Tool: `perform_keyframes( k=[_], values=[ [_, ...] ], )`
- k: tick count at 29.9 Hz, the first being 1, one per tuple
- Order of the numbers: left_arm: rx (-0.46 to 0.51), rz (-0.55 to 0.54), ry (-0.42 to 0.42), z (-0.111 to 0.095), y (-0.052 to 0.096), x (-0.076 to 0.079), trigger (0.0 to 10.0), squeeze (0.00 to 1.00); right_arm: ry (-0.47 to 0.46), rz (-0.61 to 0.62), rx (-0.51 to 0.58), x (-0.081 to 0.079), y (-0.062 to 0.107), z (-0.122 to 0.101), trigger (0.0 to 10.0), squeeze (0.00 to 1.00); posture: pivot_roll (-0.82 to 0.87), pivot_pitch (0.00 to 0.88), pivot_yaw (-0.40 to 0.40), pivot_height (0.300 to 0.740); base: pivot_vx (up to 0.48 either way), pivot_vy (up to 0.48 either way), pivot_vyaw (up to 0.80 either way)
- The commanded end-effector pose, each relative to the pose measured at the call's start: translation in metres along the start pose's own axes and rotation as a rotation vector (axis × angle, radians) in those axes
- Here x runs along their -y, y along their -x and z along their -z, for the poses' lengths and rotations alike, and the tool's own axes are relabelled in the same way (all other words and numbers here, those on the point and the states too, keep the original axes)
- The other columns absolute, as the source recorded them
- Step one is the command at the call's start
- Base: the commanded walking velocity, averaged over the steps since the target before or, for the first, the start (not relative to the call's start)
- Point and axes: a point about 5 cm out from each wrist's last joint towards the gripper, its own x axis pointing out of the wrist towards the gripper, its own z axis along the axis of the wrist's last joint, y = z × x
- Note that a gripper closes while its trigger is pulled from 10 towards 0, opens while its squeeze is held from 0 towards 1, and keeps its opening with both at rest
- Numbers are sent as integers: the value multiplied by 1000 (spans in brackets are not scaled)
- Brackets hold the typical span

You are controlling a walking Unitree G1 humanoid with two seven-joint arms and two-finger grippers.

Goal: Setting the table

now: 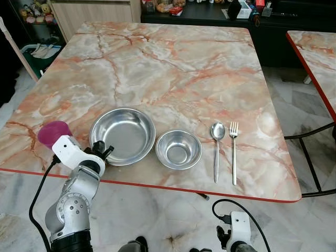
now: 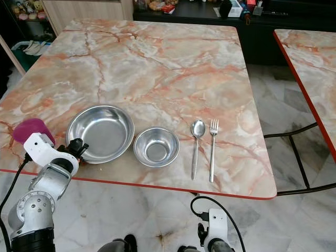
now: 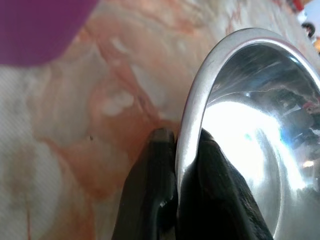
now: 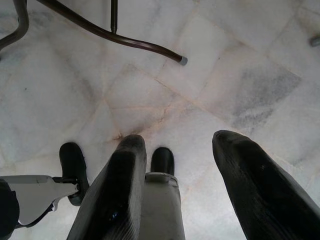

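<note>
Large steel bowl (image 1: 122, 135) sits near the table's (image 1: 173, 63) front edge, and we see the left gripper (image 1: 102, 150) clamped on its near-left rim, one finger (image 3: 150, 185) outside, one inside. Right gripper (image 4: 175, 165) hangs idle below the table, fingers spread wide over the marble floor (image 4: 240, 65). Beside the big bowl: small steel bowl (image 1: 178, 149), then spoon (image 1: 217, 147) and fork (image 1: 233, 149) side by side. Purple cup (image 1: 52, 133) stands just left of the gripper (partly hidden by the wrist).
</note>
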Motion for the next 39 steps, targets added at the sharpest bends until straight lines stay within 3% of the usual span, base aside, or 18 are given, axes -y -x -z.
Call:
perform_keyframes(
  k=[1,9,10,12,14,15,16,19,23,24,26,29,39],
  values=[
    [48,8,10,-8,1,3,0,0,-5,5,-16,2,1,4,10000,0,119,177,-14,740,0,0,0],
    [124,-18,-38,-17,0,1,0,0,-1,4,-13,2,1,2,10000,0,119,173,-18,740,0,0,0],
    [210,14,-65,-27,1,8,0,0,0,4,-14,2,1,2,10000,0,121,170,-21,740,0,0,0],
    [267,43,-82,-33,2,13,0,0,1,4,-15,3,0,2,10000,0,121,169,-23,740,0,0,0],
    [331,113,-158,-38,3,24,39,0,2,4,-17,3,1,3,10000,0,122,166,-26,740,0,0,0],
    [347,138,-191,-37,3,29,8314,0,3,4,-16,3,1,3,10000,0,118,163,-29,740,0,0,0],
    [365,180,-221,-35,2,37,10000,0,4,4,-15,3,0,2,10000,0,112,161,-30,740,0,0,0],
    [385,222,-218,-32,0,46,10000,0,2,9,-13,5,0,2,10000,0,106,157,-32,740,0,0,0],
    [400,227,-223,-31,-1,47,10000,0,2,10,-13,5,0,2,10000,0,106,157,-32,740,0,0,0],
    [443,268,-284,-32,-5,61,10000,0,1,17,-19,7,1,4,10000,0,98,152,-38,740,0,0,0],
    [481,305,-309,-33,-8,72,10000,0,0,25,-29,10,2,8,10000,0,98,150,-42,740,0,0,0],
    [513,332,-325,-37,-10,80,10000,0,-4,32,-33,11,3,9,10000,0,91,150,-45,740,0,0,0],
    [550,345,-335,-39,-16,84,10000,0,-17,48,-32,16,4,10,10000,0,81,154,-50,740,0,-354,0]
  ],
)
